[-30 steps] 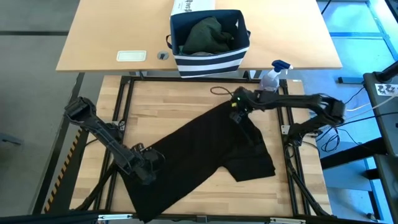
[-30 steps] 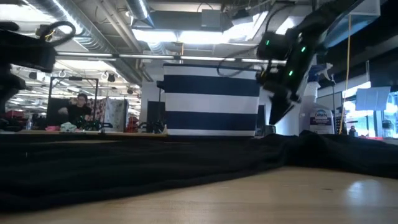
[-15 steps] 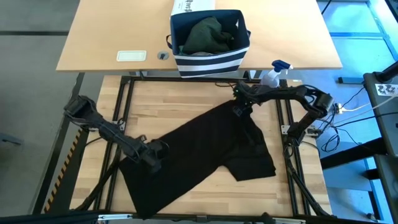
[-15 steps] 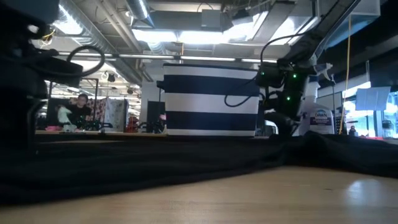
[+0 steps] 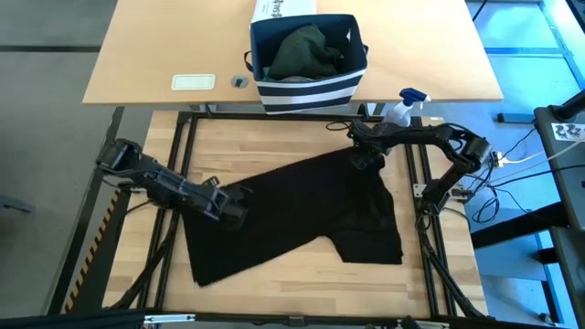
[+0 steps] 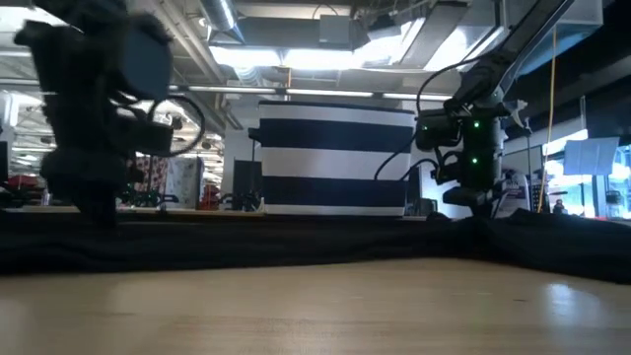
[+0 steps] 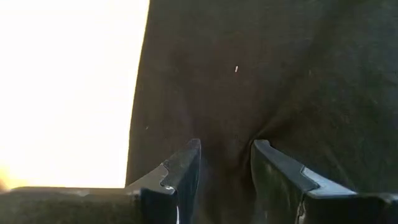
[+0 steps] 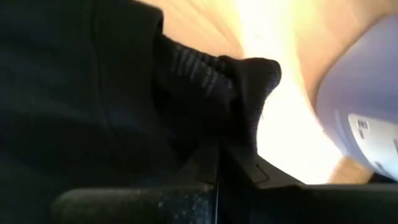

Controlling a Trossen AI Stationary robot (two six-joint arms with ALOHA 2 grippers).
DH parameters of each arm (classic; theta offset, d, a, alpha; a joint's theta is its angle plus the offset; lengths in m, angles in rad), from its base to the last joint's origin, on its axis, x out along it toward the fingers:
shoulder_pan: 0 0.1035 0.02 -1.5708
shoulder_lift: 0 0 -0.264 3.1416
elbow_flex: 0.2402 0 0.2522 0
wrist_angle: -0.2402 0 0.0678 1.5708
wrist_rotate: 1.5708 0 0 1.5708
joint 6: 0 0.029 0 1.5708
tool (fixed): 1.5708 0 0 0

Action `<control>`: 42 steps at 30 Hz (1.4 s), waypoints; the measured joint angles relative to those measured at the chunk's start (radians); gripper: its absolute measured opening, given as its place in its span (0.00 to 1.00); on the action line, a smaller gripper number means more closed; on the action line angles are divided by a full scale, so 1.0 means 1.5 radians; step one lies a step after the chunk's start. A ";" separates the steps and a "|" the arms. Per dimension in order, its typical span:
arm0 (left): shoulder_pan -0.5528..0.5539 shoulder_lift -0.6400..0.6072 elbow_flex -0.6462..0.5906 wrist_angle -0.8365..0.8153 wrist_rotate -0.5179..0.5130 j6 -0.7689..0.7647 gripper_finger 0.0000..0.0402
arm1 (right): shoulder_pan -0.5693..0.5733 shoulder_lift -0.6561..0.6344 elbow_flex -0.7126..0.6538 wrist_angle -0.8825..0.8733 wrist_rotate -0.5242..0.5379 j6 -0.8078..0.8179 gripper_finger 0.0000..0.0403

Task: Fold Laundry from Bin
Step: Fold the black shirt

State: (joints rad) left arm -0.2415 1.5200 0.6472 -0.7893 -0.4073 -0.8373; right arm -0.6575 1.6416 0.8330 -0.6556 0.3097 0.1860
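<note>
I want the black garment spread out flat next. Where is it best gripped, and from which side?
Probably at the free near-left corner of the black garment, coming from above at the left. It lies flat on the table, so only edges can be pinched. The right tool is shut on the far edge, the left tool grips the left side.

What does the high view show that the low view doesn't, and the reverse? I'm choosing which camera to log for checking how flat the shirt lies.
Only the high view shows the black cloth garment's whole outline spread on the wooden table, the dark green laundry inside the navy white-striped fabric bin, and a white card. Only the low view shows the garment edge-on as a low dark band, plus the room behind. Both show the bin, the spray bottle, the left gripper and the right gripper at the garment.
</note>
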 joint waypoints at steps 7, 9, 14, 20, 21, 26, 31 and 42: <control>0.099 0.001 -0.001 -0.012 -0.040 0.138 0.34 | 0.002 -0.039 0.000 -0.054 0.009 0.030 0.05; 0.115 0.001 -0.002 0.005 -0.051 0.179 0.34 | 0.003 -0.067 0.000 -0.056 0.008 0.030 0.05; 0.138 0.002 0.005 0.022 -0.069 0.243 0.34 | 0.023 -0.162 0.000 -0.052 0.001 0.023 0.05; 0.165 -0.012 0.021 0.022 -0.074 0.285 0.34 | 0.081 -0.283 0.000 -0.062 -0.009 -0.007 0.05; 0.167 -0.018 0.027 0.020 -0.069 0.297 0.34 | 0.096 -0.300 0.000 -0.069 -0.014 -0.007 0.05; 0.157 -0.058 0.064 -0.012 -0.050 0.321 0.34 | 0.206 -0.370 0.000 -0.136 -0.029 0.028 0.05; 0.095 -0.105 0.092 0.134 0.043 0.340 0.34 | 0.360 -0.399 0.000 -0.215 -0.022 0.129 0.05; -0.108 -0.020 0.093 0.619 0.053 0.549 0.34 | 0.739 -0.333 0.000 -0.169 0.044 0.340 0.05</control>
State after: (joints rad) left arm -0.4038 1.4907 0.7872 0.1385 -0.3272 -0.0131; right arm 0.4508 1.1416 0.8326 -0.9098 0.3757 0.6964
